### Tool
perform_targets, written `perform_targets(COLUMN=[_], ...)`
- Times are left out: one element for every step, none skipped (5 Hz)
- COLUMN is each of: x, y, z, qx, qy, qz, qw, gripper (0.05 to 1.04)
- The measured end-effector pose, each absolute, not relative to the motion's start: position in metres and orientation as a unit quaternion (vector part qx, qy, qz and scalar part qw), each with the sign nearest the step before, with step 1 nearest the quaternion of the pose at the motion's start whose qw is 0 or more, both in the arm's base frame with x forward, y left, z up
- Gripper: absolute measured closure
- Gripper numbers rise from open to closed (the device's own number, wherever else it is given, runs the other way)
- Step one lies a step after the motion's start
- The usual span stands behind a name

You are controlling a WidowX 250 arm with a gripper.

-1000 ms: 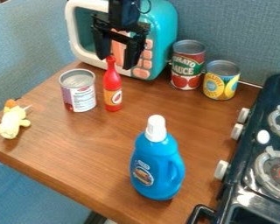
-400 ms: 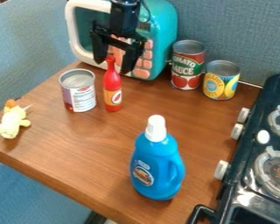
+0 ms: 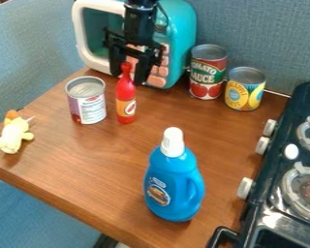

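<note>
The black gripper [image 3: 127,77] hangs down in front of the toy microwave [image 3: 179,43], its fingers apart on either side of the top of a red sauce bottle [image 3: 125,93]. The bottle stands upright on the wooden table [image 3: 106,164]. Just left of it stands a silver-topped can [image 3: 87,102] with a white and purple label. Whether the fingers touch the bottle's neck, I cannot tell.
Behind to the right stand a tomato sauce can [image 3: 207,72] and a yellow can [image 3: 244,89]. A blue bottle [image 3: 174,184] with a white cap stands near the front. A yellow plush toy [image 3: 14,133] lies at left; a toy stove [image 3: 284,193] is at right.
The gripper has come down around the top of the red bottle, and its fingers stand somewhat closer together. The bottle's top has shifted very slightly to the right.
</note>
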State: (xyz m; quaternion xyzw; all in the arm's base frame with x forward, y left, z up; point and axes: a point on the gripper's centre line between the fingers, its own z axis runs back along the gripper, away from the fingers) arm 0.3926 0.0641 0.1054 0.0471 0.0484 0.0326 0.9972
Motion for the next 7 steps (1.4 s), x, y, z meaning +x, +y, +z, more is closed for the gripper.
perform_targets(x=[0.393, 0.392, 0.391, 0.379, 0.356, 0.332, 0.305], y=[0.064, 0.065, 0.066, 0.064, 0.075, 0.082, 0.098], z=[0.103, 0.103, 0.103, 0.111, 0.126, 0.123, 0.105], qx=[0.047, 0.048, 0.052, 0.048, 0.034, 0.029, 0.045], qy=[0.046, 0.05, 0.051, 0.049, 0.045, 0.059, 0.109], qz=[0.03, 0.032, 0.032, 0.025, 0.033, 0.023, 0.022], qw=[0.997, 0.997, 0.997, 0.997, 0.998, 0.998, 0.993], gripper=[0.692, 0.739, 0.739, 0.739, 0.739, 0.739, 0.739])
